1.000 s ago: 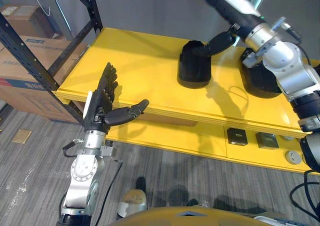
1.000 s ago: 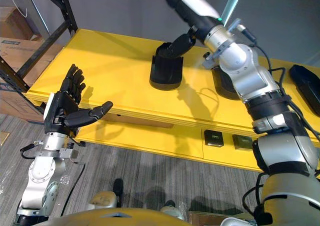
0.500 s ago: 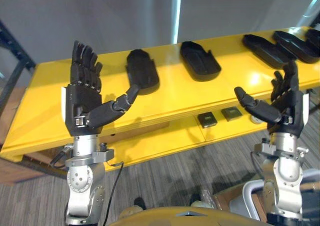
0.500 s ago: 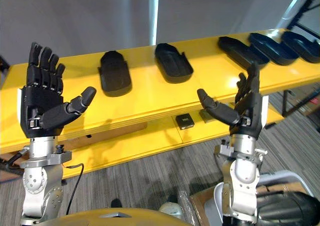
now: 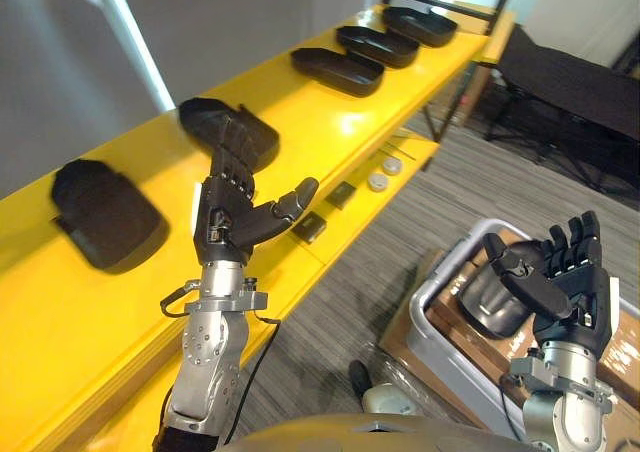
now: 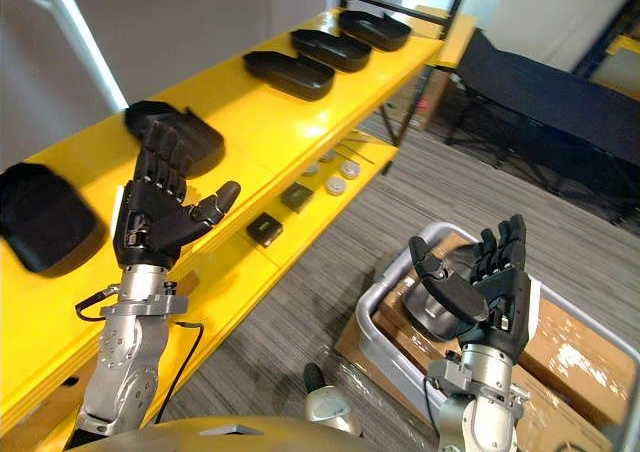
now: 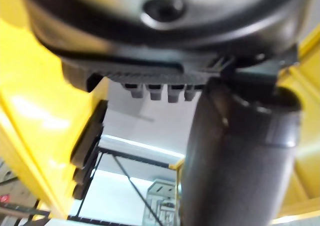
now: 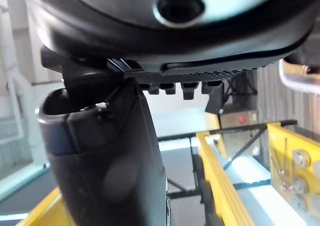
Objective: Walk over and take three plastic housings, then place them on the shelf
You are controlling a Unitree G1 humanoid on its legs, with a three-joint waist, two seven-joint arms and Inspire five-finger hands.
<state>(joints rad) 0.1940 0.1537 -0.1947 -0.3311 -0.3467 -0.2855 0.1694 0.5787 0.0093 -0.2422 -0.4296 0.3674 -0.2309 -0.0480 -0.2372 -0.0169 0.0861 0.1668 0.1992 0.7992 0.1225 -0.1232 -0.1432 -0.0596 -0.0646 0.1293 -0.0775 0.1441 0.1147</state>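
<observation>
Along the top of the yellow shelf [image 5: 330, 137], five black plastic housings [image 5: 105, 217], spaced from its left end to its far right corner, the leftmost blurred. Before its front edge, left hand [image 5: 228, 217] raised, fingers spread wide, holding nothing. Lower right, grey bin [image 5: 425, 297] holding one dark housing [image 5: 478, 307], partly hidden behind the right hand [image 5: 568, 287], likewise spread and empty.

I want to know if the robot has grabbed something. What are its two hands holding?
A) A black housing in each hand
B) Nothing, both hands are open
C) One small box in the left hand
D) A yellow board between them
B: the left hand and the right hand both show straight, spread fingers with nothing in them, while the black housings lie untouched on the yellow shelf.
</observation>
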